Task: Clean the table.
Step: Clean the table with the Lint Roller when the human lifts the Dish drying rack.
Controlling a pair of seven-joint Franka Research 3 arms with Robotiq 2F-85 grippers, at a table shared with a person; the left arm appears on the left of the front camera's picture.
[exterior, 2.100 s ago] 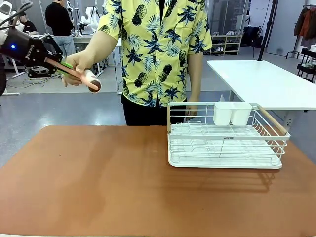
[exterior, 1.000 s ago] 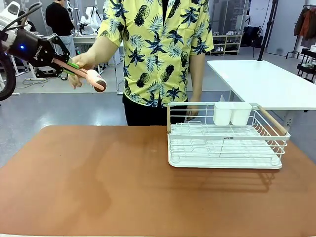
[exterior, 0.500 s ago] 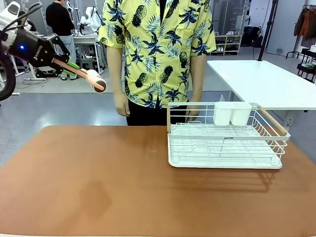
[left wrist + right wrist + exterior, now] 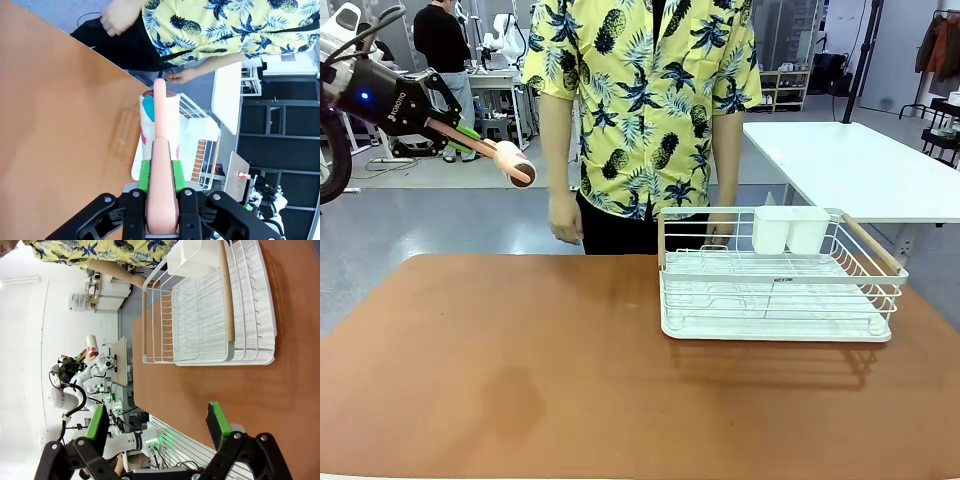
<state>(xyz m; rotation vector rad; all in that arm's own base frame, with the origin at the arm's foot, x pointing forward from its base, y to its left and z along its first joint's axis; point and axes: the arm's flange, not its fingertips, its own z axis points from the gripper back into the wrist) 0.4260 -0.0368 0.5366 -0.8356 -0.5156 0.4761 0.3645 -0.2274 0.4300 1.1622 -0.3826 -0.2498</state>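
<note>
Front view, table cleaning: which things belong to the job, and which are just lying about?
Job: table, lint roller, left gripper clamped on its handle.
Lying about: dish rack, its white utensil holder, white side table.

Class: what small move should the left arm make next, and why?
Probably lower the lint roller toward the table: the left gripper clamps its handle high in the air, and the person's hand hangs clear of it.
</note>
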